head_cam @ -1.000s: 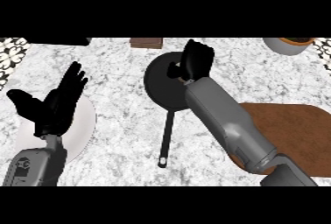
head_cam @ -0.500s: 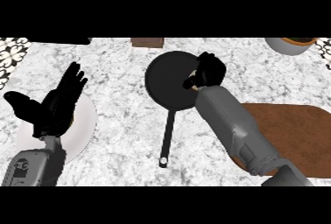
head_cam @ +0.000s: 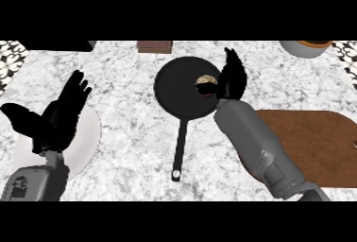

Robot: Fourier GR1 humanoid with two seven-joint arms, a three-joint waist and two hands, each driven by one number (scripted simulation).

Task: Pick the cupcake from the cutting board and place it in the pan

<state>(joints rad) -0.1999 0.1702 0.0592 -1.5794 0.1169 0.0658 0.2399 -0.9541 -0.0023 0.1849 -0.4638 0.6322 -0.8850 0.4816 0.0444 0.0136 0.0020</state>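
Observation:
The cupcake (head_cam: 206, 83), pale-topped with a dark red base, sits inside the black pan (head_cam: 182, 89) near its right rim. My right hand (head_cam: 232, 78) stands just to the right of it, fingers straight and pointing up the picture, open and holding nothing. The brown cutting board (head_cam: 317, 144) lies at the right, partly under my right forearm, with nothing on it that I can see. My left hand (head_cam: 59, 116) rests open at the left, fingers up.
The pan's long handle (head_cam: 180, 151) runs down toward me. A white plate (head_cam: 83, 142) lies under my left hand. At the back stand a brown block (head_cam: 155, 46) and a grey bowl (head_cam: 307, 47).
My right hand opened and drew to the right off the pan's middle, uncovering the cupcake, which now sits in the pan. The left hand has stayed still.

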